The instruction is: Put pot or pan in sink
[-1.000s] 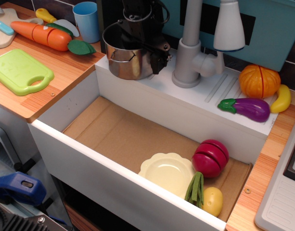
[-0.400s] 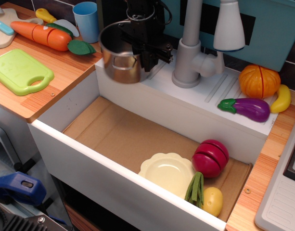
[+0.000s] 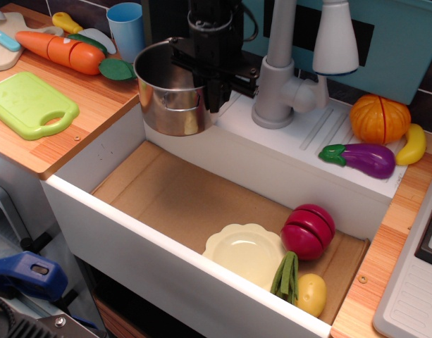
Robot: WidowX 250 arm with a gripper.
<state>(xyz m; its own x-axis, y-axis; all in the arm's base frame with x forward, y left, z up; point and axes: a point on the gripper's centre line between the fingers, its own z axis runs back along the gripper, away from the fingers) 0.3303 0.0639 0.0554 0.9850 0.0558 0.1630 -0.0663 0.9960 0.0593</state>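
The shiny steel pot [image 3: 170,91] hangs in the air over the back left corner of the sink [image 3: 117,232], held by its right rim. My black gripper [image 3: 212,81] is shut on that rim, coming down from the top of the view. The pot is upright and lifted above the brown sink floor [image 3: 180,190]. The sink is a deep white basin filling the middle of the view.
In the sink at the right lie a pale yellow plate [image 3: 245,250], a red cut vegetable [image 3: 309,230], green beans [image 3: 286,274] and a potato [image 3: 311,293]. A grey faucet [image 3: 282,70] stands right beside my gripper. A blue cup [image 3: 126,29], carrot [image 3: 64,51] and green board [image 3: 29,103] sit on the left counter.
The pot has come off the back ledge and moved forward and left, out over the sink's back left corner. My gripper moved with it, still holding its rim.
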